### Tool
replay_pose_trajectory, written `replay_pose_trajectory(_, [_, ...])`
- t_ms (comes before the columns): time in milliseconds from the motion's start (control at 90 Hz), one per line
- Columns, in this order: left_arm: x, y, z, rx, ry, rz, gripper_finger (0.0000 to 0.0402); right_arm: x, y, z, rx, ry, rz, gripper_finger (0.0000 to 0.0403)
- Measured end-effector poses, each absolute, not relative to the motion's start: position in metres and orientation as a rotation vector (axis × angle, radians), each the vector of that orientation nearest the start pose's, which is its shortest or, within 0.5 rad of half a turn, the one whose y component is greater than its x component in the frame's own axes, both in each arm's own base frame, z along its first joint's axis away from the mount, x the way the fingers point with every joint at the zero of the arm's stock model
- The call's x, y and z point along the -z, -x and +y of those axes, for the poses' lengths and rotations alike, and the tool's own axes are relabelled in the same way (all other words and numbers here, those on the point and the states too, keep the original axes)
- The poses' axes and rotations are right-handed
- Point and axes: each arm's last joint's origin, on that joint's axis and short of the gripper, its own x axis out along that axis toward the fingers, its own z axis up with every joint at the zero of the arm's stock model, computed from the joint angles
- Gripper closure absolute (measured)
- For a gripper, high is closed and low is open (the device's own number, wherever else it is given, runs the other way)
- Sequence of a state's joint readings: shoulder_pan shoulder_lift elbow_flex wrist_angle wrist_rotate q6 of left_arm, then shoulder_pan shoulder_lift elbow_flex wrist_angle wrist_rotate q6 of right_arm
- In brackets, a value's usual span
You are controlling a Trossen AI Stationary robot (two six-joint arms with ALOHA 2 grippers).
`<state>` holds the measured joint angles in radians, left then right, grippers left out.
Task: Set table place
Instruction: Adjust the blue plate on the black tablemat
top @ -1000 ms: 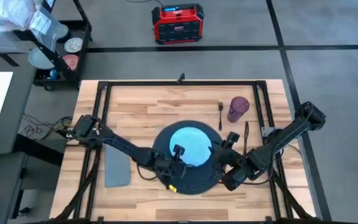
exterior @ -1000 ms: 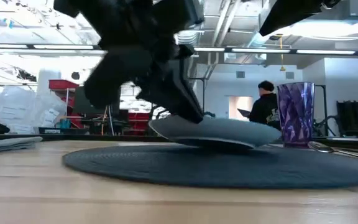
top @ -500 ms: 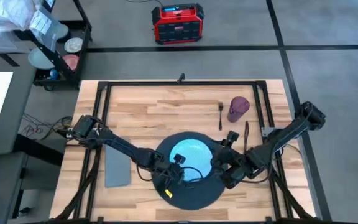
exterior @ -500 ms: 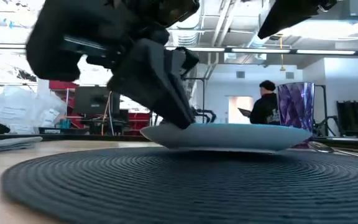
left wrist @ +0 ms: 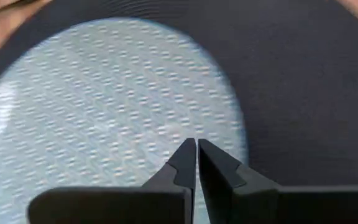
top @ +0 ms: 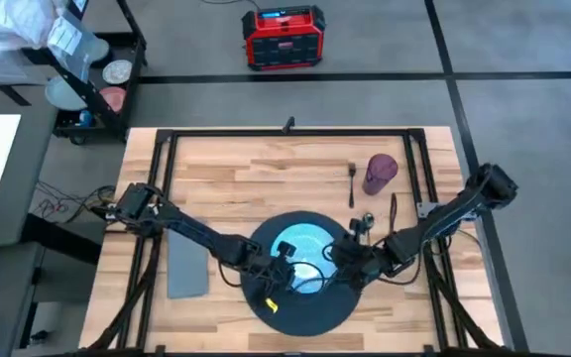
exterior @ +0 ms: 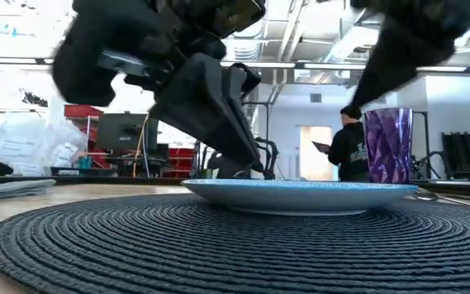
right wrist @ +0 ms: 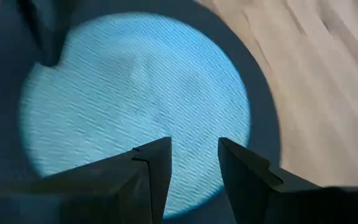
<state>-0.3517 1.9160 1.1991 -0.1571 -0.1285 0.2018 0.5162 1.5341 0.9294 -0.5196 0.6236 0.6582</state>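
On the table (top: 226, 164), fork (top: 352, 184) and cup (top: 380, 173) sit beyond the mat (top: 310, 309)

We reach our 2 arms inward from opposite sides until the wrists nearly meet low over the middle. Our left gripper (left wrist: 196, 155) points down with its fingers pressed almost together, while our right gripper (right wrist: 194, 163) holds its fingers parted with a clear gap.

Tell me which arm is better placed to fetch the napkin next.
Left, probably. The napkin lies on the table beside the left arm, while the right pincer, open, sits across the plate. The left pincer is shut.
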Motion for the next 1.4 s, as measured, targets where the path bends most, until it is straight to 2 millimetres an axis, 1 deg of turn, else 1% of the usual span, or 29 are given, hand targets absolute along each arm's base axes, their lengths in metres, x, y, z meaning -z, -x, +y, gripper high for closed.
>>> replay_pose_trajectory(89, [-0.163, -0.377, -0.126, 0.24, -0.404, 0.785, 0.0401, -0.189, -0.254, 0.117, 0.427, -0.015, 0.868, 0.0285])
replay_pose_trajectory(200, [-0.165, -0.383, -0.116, 0.22, -0.428, 0.749, 0.0401, -0.181, -0.253, 0.107, 0.446, -0.05, 0.903, 0.0285])
replay_pose_trajectory(356, [-0.14, -0.39, -0.104, 0.248, -0.397, 0.818, 0.0401, -0.162, -0.245, 0.094, 0.482, -0.091, 0.958, 0.0285])
replay_pose_trajectory(444, [-0.135, -0.392, -0.103, 0.256, -0.389, 0.817, 0.0401, -0.153, -0.241, 0.091, 0.475, -0.11, 0.973, 0.0285])
replay_pose_trajectory(656, [-0.135, -0.393, -0.104, 0.262, -0.38, 0.808, 0.0401, -0.135, -0.233, 0.078, 0.48, -0.18, 1.019, 0.0285])
replay_pose_trajectory(811, [-0.137, -0.394, -0.108, 0.348, -0.333, 0.779, 0.0401, -0.123, -0.231, 0.07, 0.448, -0.241, 0.999, 0.0285])
replay_pose_trajectory(1000, [-0.138, -0.395, -0.111, 0.419, -0.281, 0.756, 0.0401, -0.119, -0.233, 0.06, 0.44, -0.27, 0.963, 0.0285])
replay_pose_trajectory(1133, [-0.13, -0.395, -0.112, 0.449, -0.249, 0.784, 0.0401, -0.117, -0.235, 0.054, 0.435, -0.291, 0.942, 0.0285])
replay_pose_trajectory(1278, [-0.121, -0.398, -0.117, 0.484, -0.207, 0.777, 0.0401, -0.116, -0.235, 0.048, 0.442, -0.297, 0.936, 0.0285])
replay_pose_trajectory(1400, [-0.12, -0.398, -0.12, 0.5, -0.192, 0.772, 0.0401, -0.116, -0.238, 0.043, 0.437, -0.294, 0.929, 0.0285])
